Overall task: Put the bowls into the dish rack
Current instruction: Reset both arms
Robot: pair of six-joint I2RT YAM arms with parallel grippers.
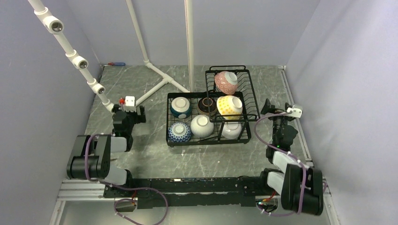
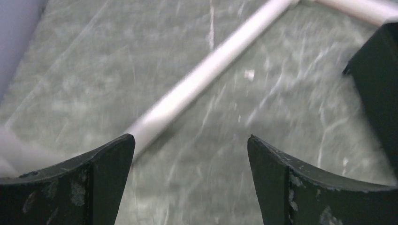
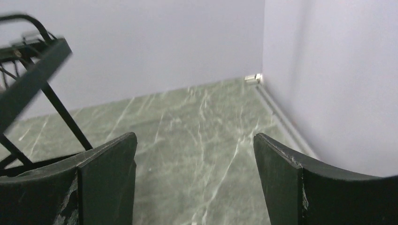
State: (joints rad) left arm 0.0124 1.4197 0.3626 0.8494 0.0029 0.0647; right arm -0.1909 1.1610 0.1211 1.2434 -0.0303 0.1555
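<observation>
The black wire dish rack [image 1: 168, 117] stands mid-table. Its lower tray holds a teal-and-white bowl [image 1: 180, 107], a brown-rimmed bowl [image 1: 205, 106], a dark blue-patterned bowl [image 1: 179, 132], a plain white bowl [image 1: 202, 125] and another white bowl [image 1: 232, 130]. The raised basket holds a pink-patterned bowl [image 1: 226, 82] and a yellow-dotted bowl [image 1: 229, 106]. My left gripper [image 1: 133, 110] is left of the rack, open and empty over bare table [image 2: 191, 140]. My right gripper [image 1: 270, 108] is right of the rack, open and empty [image 3: 195, 140]. The rack's edge [image 3: 33, 79] shows at the left of the right wrist view.
A white pipe frame [image 1: 159, 84] lies on the table behind the rack and rises as a post [image 1: 189, 42]; one pipe [image 2: 202, 82] crosses under my left gripper. Grey walls close in left, back and right [image 3: 328, 70]. A small red-and-blue item [image 1: 116, 63] lies at the back left.
</observation>
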